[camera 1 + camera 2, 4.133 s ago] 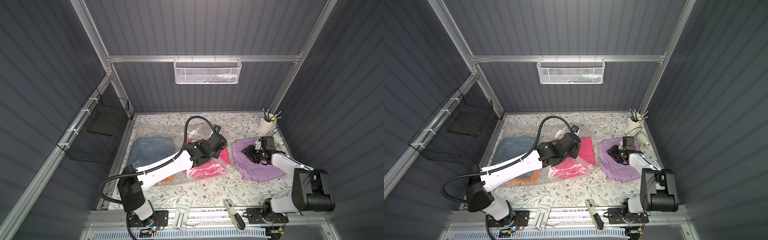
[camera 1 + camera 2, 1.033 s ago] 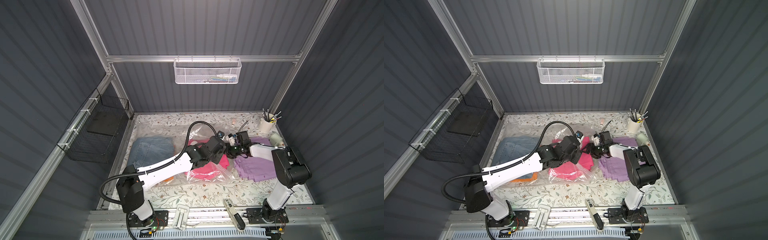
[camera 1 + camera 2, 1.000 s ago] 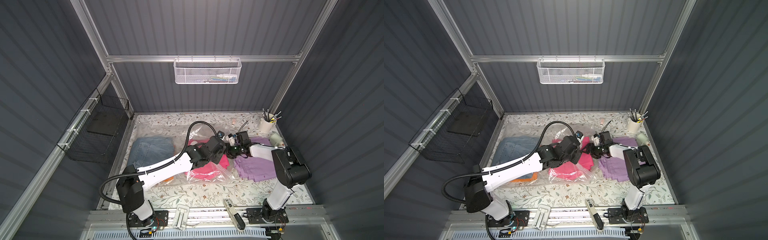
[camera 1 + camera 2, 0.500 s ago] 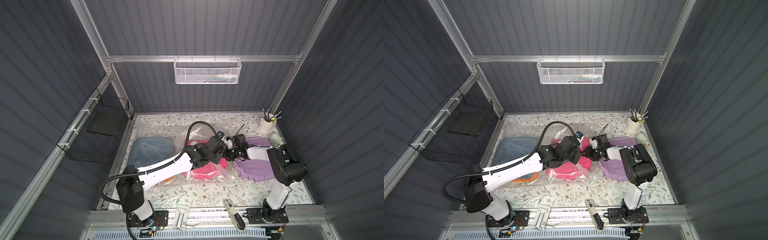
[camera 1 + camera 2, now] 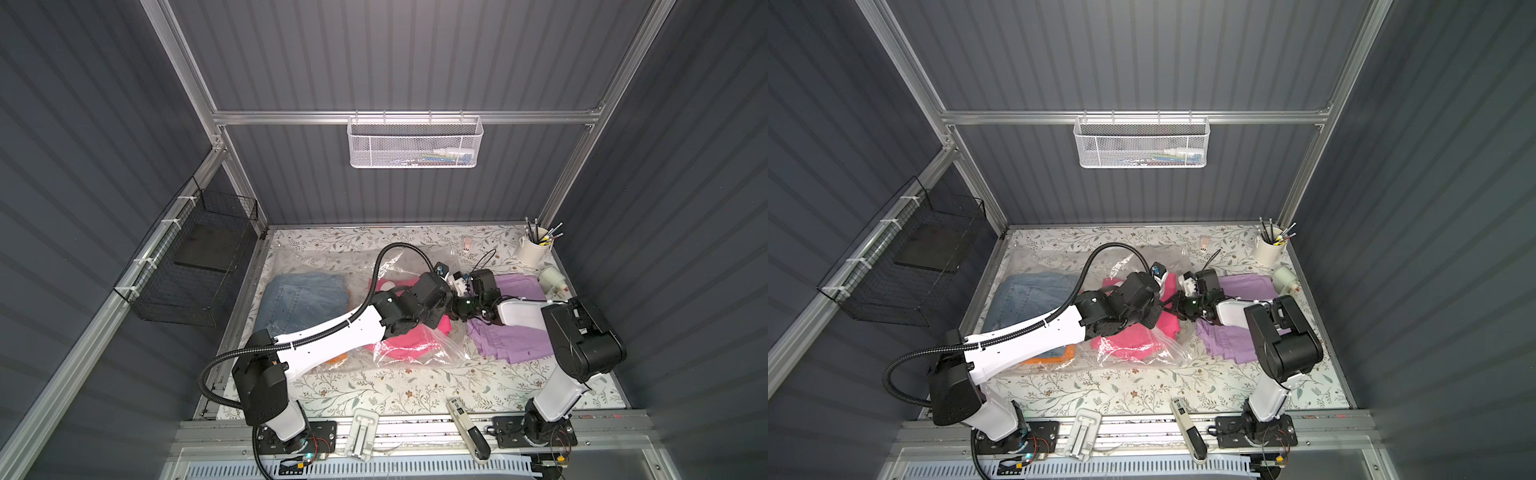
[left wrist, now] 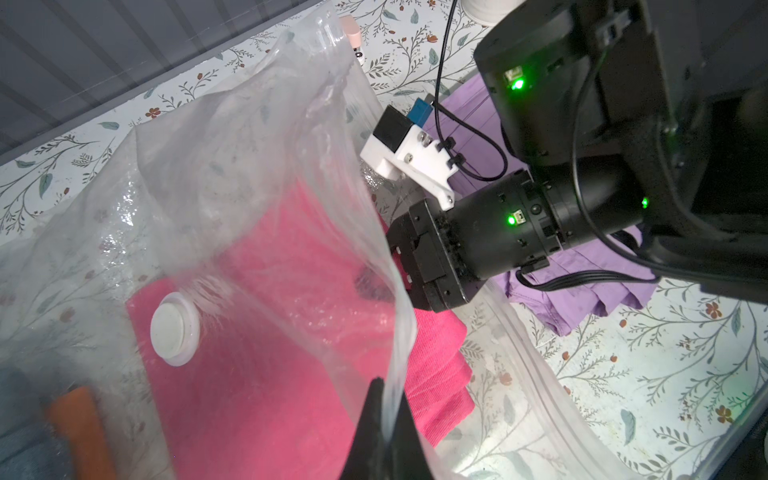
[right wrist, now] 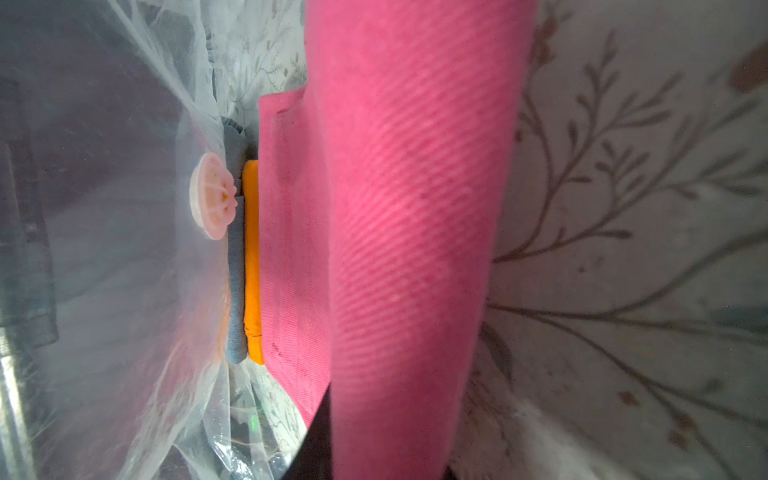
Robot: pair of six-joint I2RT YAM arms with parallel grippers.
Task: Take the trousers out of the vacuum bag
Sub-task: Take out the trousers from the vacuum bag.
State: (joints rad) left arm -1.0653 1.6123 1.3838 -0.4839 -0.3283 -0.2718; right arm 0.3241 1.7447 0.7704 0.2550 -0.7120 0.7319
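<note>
Your left gripper point(image 6: 384, 399) is pinched shut on the upper film of the vacuum bag point(image 6: 232, 166) and holds its mouth lifted. Your right gripper point(image 7: 386, 461) reaches into that mouth, clamped on a fold of the hot pink trousers point(image 6: 291, 374) lying there. The denim trousers point(image 5: 303, 299) and orange trousers point(image 5: 338, 358) sit deeper inside, past the white valve point(image 6: 172, 328), so only 1 of 4, the lilac trousers point(image 5: 515, 336), lies outside on the table point(image 5: 415, 390).

vac bag point(image 6: 249, 166) clear glossy crinkly plastic, pink trousers point(image 6: 436, 357) matt ribbed cloth, valve point(image 6: 174, 328) smooth wht plastic
</note>
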